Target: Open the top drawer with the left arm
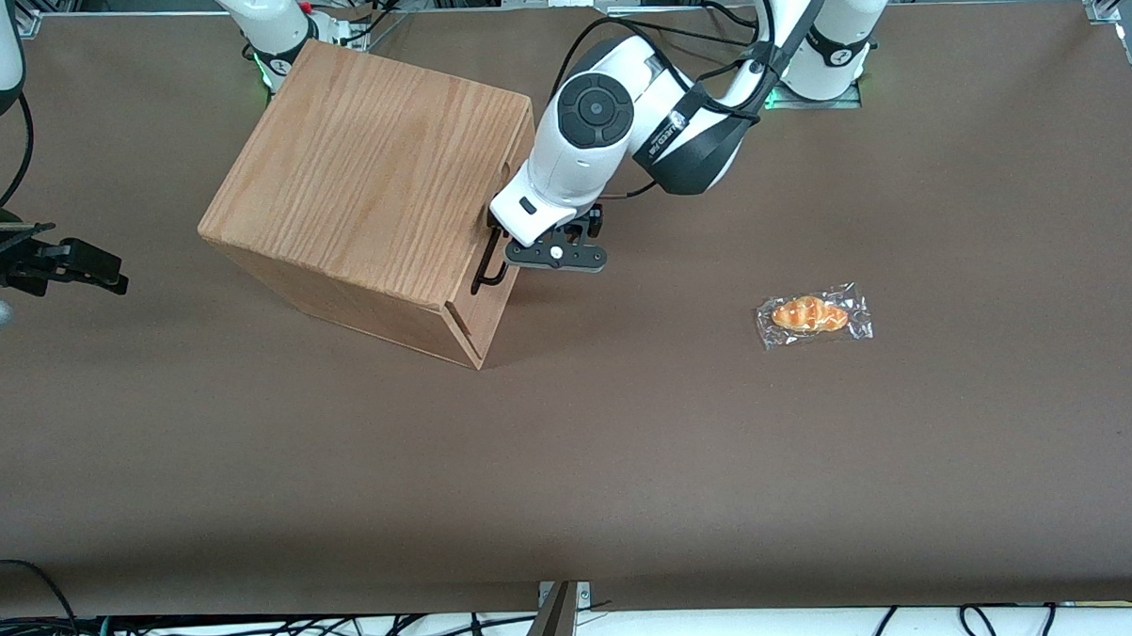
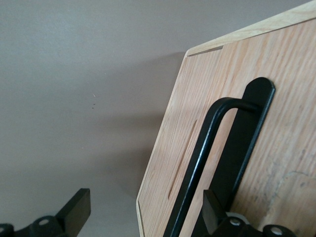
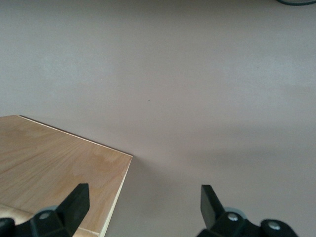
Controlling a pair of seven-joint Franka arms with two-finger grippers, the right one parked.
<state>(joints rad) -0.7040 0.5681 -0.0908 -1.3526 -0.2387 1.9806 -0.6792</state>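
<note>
The oak-grain cabinet (image 1: 364,189) stands on the brown table, its front turned toward the working arm's end. The top drawer (image 1: 492,306) shows as a narrow pale-wood strip that looks flush with the cabinet. Its black wire bar handle (image 1: 487,264) sticks out from that front. The left arm (image 1: 597,119) reaches down in front of the drawer. My gripper (image 1: 512,254) is at the handle. Close up, the drawer front (image 2: 296,123) and the handle (image 2: 207,158) fill the right side of the wrist view. My gripper (image 2: 143,215) is open, and the handle bar runs between its fingers (image 2: 74,212) without touching either.
A wrapped bread roll (image 1: 814,315) lies on the table (image 1: 628,466) toward the working arm's end, nearer the front camera than the cabinet's front. The cabinet sits askew, one corner pointing at the camera. Cables hang below the table's near edge.
</note>
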